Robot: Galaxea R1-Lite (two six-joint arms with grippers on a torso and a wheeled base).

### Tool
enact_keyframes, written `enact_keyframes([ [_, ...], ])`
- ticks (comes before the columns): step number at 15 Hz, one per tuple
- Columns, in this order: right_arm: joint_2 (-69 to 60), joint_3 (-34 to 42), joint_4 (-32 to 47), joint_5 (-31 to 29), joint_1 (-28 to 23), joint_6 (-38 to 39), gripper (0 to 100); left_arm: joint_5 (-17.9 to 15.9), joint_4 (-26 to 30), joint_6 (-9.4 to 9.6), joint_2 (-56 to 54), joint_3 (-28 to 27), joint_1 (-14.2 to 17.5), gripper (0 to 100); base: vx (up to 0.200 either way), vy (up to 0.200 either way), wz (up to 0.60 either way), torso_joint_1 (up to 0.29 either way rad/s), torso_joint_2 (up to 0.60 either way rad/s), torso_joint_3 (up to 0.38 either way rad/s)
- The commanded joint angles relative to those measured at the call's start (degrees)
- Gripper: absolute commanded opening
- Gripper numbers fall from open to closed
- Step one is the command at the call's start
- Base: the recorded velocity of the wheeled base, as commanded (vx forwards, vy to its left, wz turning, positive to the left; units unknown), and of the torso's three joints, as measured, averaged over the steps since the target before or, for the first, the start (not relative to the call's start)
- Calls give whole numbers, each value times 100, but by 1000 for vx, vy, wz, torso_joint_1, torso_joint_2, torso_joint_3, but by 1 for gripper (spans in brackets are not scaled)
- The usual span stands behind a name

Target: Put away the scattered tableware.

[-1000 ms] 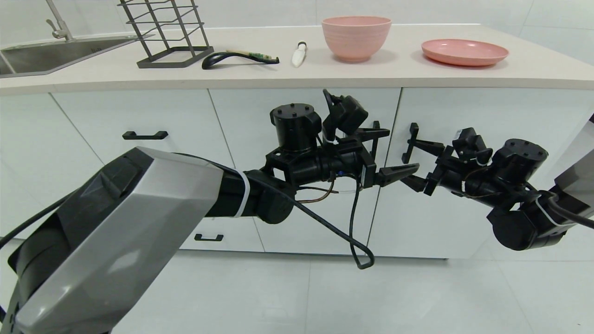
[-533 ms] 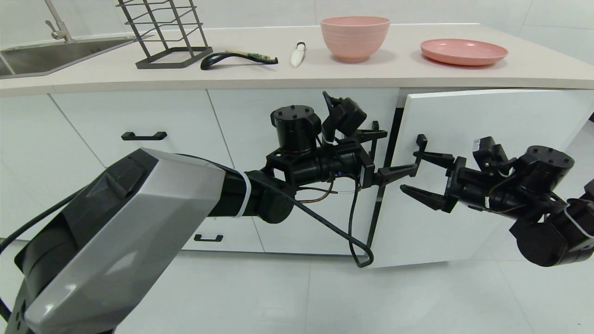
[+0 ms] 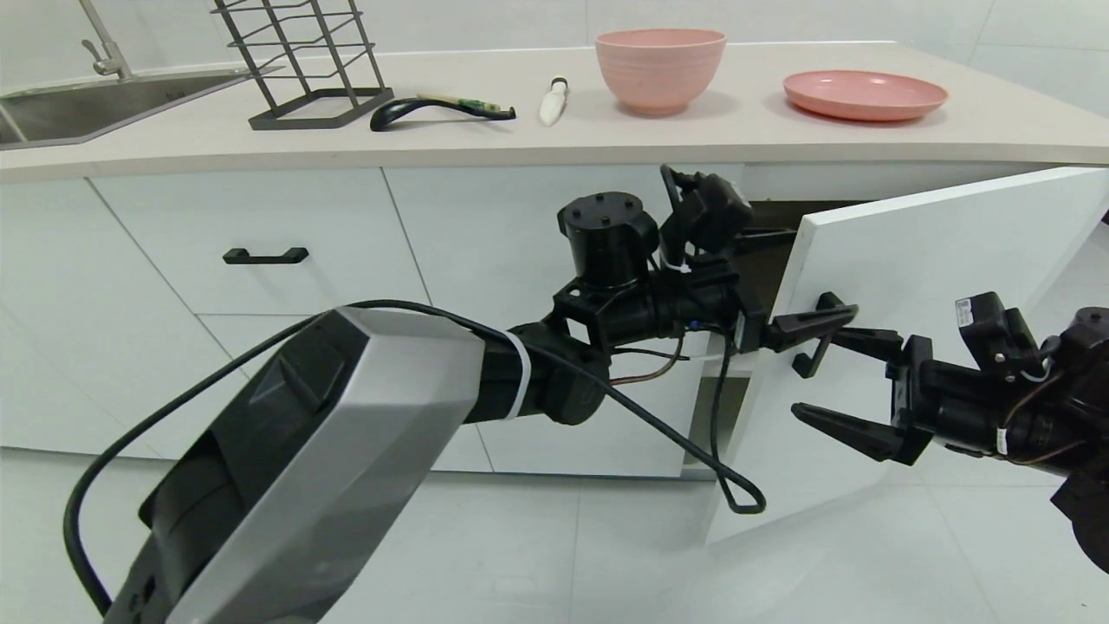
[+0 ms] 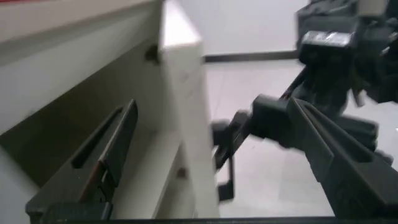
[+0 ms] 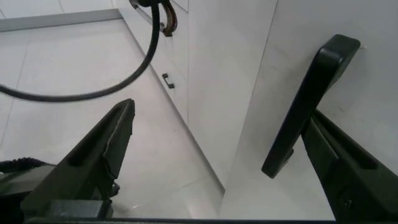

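Note:
On the counter stand a pink bowl (image 3: pixel 660 69) and a pink plate (image 3: pixel 865 94), with a black spoon (image 3: pixel 433 108) and a small white-handled utensil (image 3: pixel 553 100) to their left. Below the plate, a white cabinet door (image 3: pixel 918 260) stands partly swung out. My right gripper (image 3: pixel 819 373) is open at the door's black handle (image 3: pixel 814 342), its upper finger against the handle (image 5: pixel 311 106). My left gripper (image 3: pixel 819 273) is open and straddles the door's free edge (image 4: pixel 186 124), one finger inside the cabinet, the other outside.
A black wire dish rack (image 3: pixel 303 61) stands at the counter's left, beside a steel sink (image 3: pixel 87 100). Shut drawers with black handles (image 3: pixel 264 256) lie left of the open cabinet. A black cable loop (image 3: pixel 736 494) hangs under my left arm. White tiled floor lies below.
The cabinet door went from shut to partly open as my right gripper drew back with the handle. My left gripper shifted right, and one finger now reaches inside the opening.

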Motion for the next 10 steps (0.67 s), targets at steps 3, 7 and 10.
enact_keyframes([
  [3, -174, 189, -16, -149, -164, -147, 100, -161, -737, -789, 405, -164, -530, 100, 0, 0, 0, 0, 0, 0],
  [7, -86, 206, -8, -474, -524, -182, 100, -99, -825, -965, 405, -146, -548, 100, 0, 0, 0, 0, 0, 0],
  [10, -95, 347, 1, -545, -709, -208, 100, -82, -833, -965, 405, -138, -548, 100, 0, 0, 0, 0, 0, 0],
])
